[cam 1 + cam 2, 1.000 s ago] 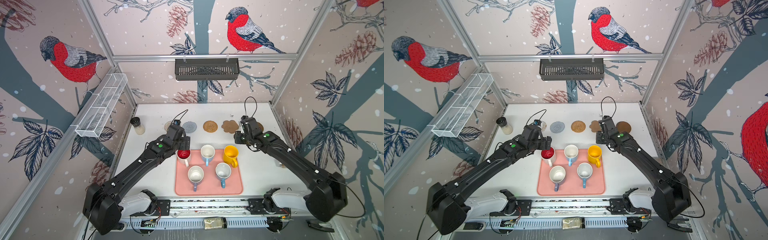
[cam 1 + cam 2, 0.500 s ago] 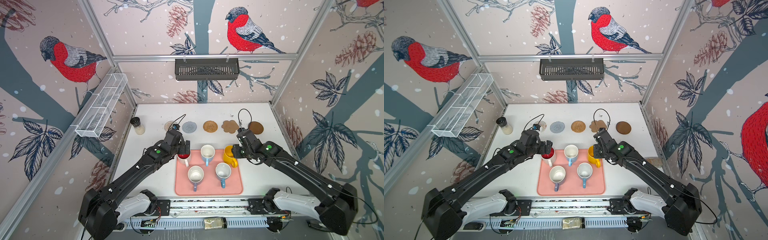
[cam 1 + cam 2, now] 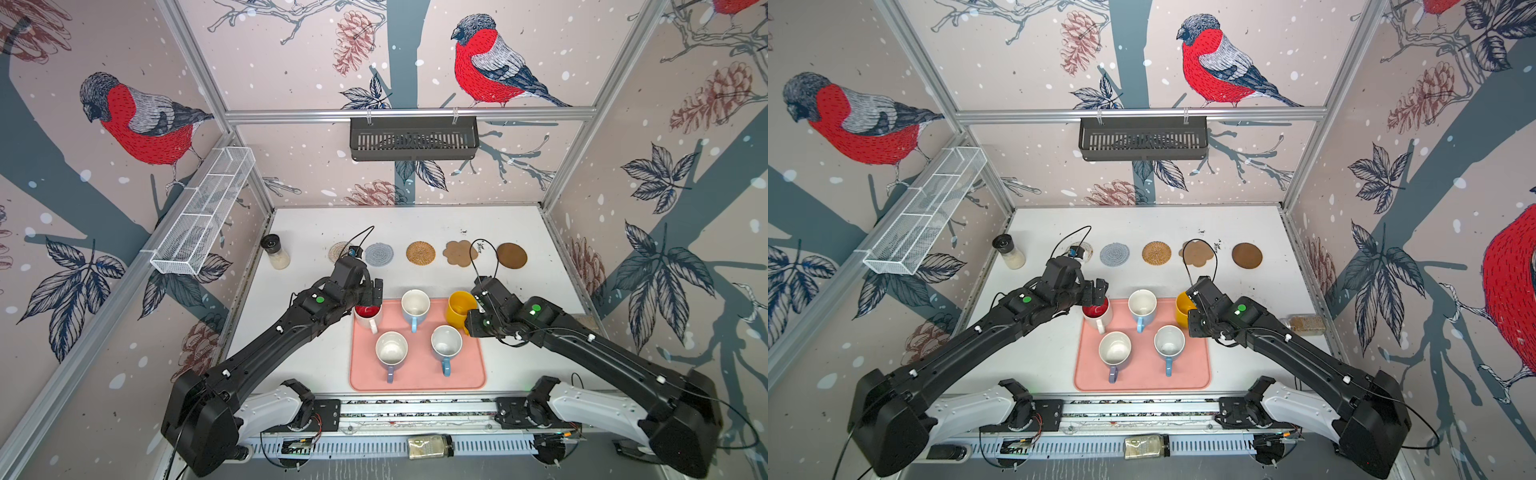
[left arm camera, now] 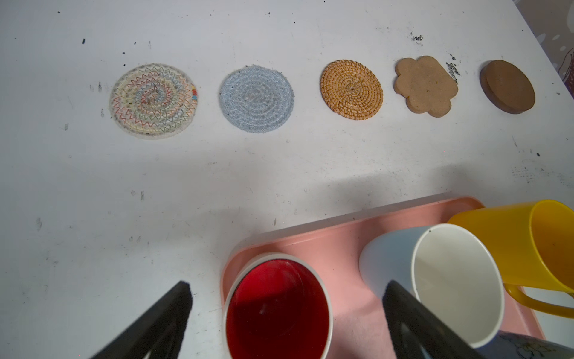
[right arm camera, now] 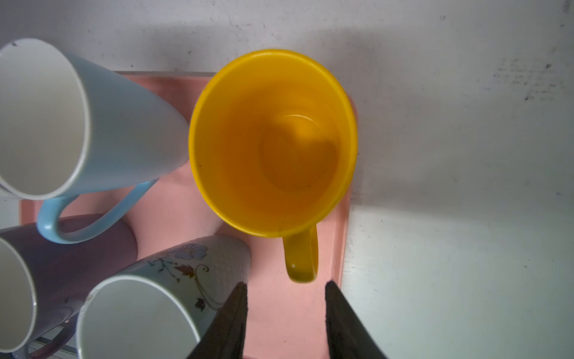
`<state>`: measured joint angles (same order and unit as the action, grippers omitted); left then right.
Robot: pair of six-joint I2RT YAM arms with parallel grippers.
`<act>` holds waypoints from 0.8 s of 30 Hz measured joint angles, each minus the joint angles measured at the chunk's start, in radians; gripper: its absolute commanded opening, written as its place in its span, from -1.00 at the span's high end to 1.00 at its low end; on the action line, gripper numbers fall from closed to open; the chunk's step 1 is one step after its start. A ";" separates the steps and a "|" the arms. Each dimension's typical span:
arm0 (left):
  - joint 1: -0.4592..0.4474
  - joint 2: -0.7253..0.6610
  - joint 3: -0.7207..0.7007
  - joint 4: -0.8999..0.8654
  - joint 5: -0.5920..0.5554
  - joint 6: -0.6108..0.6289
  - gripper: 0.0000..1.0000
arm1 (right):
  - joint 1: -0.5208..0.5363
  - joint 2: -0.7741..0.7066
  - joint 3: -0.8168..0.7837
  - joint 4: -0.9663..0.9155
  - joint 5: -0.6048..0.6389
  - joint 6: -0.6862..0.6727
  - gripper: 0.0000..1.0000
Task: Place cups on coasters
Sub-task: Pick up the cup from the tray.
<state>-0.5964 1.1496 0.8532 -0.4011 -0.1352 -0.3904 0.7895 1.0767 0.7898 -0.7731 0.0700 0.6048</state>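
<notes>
your left gripper (image 4: 289,286) stands wide open and holds nothing, one finger to each side of the red-lined mug (image 4: 276,310), with a gap showing on both sides. your right gripper (image 5: 286,284) is partly open and also empty, its fingertips just short of the yellow mug's (image 5: 273,146) handle. both mugs stand upright along the far edge of the pink tray (image 3: 415,380), with a light blue mug (image 3: 414,305) between them. all five coasters (image 4: 351,89) lie uncovered in a row on the table (image 3: 316,357) beyond the tray.
</notes>
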 measured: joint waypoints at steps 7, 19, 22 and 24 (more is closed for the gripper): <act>0.000 0.003 0.000 0.000 0.001 0.003 -0.93 | 0.002 0.052 -0.019 0.047 0.013 0.004 0.23; 0.000 -0.013 -0.008 0.000 0.004 0.003 -0.93 | -0.051 0.130 0.001 0.069 0.034 -0.010 0.33; 0.000 -0.022 -0.014 0.000 0.003 0.003 -0.94 | -0.072 0.143 0.003 0.074 0.027 -0.030 0.33; 0.000 -0.023 -0.015 0.000 0.004 0.003 -0.93 | -0.079 0.158 0.003 0.080 0.025 -0.036 0.33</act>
<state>-0.5964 1.1263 0.8379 -0.4011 -0.1314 -0.3870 0.7101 1.2343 0.7929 -0.6933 0.0952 0.5690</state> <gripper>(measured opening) 0.967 0.334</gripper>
